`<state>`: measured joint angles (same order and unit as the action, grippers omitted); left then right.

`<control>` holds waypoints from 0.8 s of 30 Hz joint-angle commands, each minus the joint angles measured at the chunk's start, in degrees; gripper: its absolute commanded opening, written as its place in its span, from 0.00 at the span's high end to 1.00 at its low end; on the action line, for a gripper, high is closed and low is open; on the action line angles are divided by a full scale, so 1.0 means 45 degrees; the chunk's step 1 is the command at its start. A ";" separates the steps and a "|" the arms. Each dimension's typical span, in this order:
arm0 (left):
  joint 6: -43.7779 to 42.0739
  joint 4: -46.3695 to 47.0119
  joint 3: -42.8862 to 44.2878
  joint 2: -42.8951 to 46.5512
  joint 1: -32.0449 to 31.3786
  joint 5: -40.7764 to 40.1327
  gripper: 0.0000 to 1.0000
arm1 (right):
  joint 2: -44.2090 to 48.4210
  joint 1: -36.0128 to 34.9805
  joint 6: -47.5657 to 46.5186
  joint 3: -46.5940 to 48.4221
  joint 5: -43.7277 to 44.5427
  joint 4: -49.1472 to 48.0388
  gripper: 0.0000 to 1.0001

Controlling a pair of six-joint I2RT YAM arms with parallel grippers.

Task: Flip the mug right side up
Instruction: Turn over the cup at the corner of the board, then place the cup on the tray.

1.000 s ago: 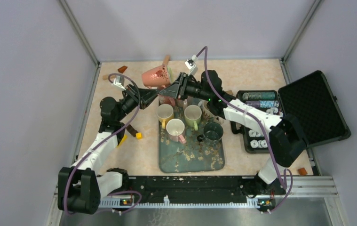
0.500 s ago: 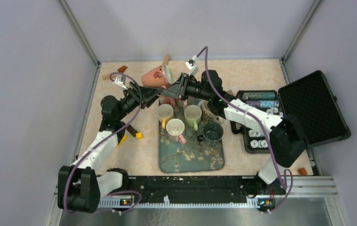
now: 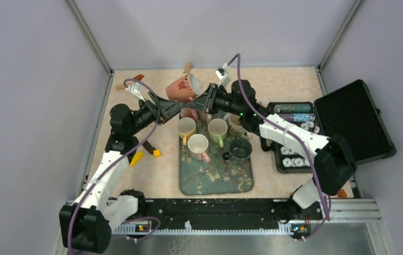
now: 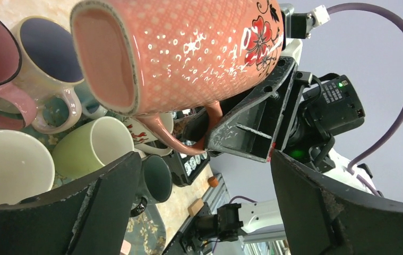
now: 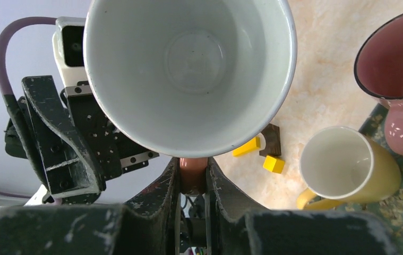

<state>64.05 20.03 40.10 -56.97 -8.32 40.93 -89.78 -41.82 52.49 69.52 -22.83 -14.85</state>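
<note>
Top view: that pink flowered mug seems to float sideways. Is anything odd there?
Yes. The salmon-pink flowered ceramic mug hangs on its side in mid-air, pinched by its handle in the right pincer alone. The left pincer stands open beside it, not touching.

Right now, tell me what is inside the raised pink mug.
Nothing: the right wrist view looks straight into the pink mug and shows a bare white wall and bottom. No part of the inside is covered; the right gripper pinches the handle outside.
</note>
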 commanded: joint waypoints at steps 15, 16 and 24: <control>-0.4476 -0.5921 0.2843 0.1310 -0.0046 -0.0826 0.01 | 0.4635 0.0019 -0.2741 -0.0743 0.1098 0.4046 1.00; -0.4601 -0.6098 0.2937 0.1312 -0.0046 -0.0908 0.02 | 0.4874 0.0002 -0.2954 -0.0792 0.1056 0.4504 1.00; -0.5003 -0.6528 0.3101 0.1176 -0.0046 -0.1000 0.02 | 0.6956 -0.1088 -0.4916 -0.1216 0.2189 0.8478 1.00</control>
<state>43.94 -8.62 51.77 -52.01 -8.32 37.12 -65.28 -43.24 36.21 64.23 -15.81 18.15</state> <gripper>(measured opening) 0.984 0.150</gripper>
